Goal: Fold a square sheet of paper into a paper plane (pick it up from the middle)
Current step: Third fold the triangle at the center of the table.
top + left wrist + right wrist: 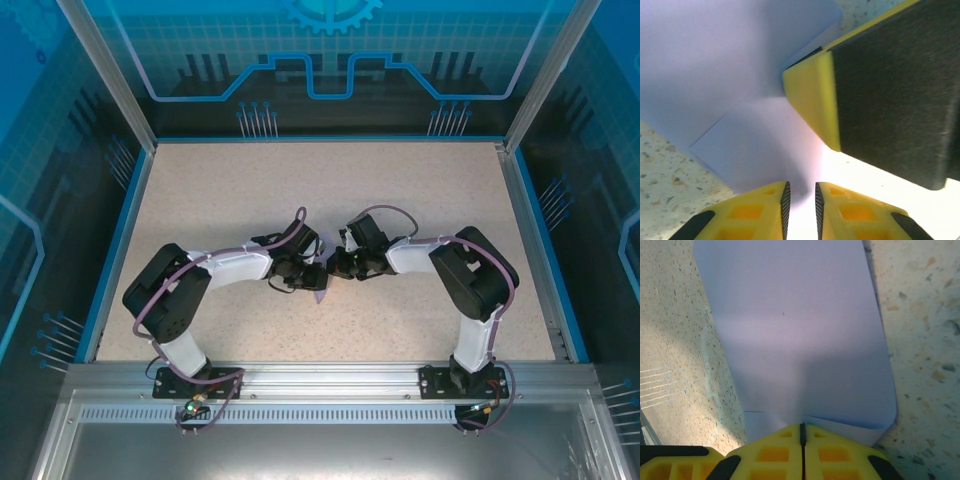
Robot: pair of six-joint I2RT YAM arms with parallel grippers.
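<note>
The square sheet of paper (321,292) is lavender and lies partly folded on the table, mid-front, under both grippers. In the right wrist view the paper (800,330) has a folded flap on top. My right gripper (802,426) is shut on its near edge, where the layers pinch together. In the left wrist view the paper (730,65) shows two overlapping layers. My left gripper (800,192) stands over it with a narrow gap between the jaws, and the sheet shows through that gap. One of the right gripper's fingers (812,95) presses the paper just ahead. The two grippers (312,275) (335,268) are close together, their tips a little apart.
The speckled beige table (330,190) is ringed by a blue rim (113,250) and transparent blue walls. A metal rail (320,375) along the near edge carries both arm bases. Open tabletop stretches behind and to both sides of the arms.
</note>
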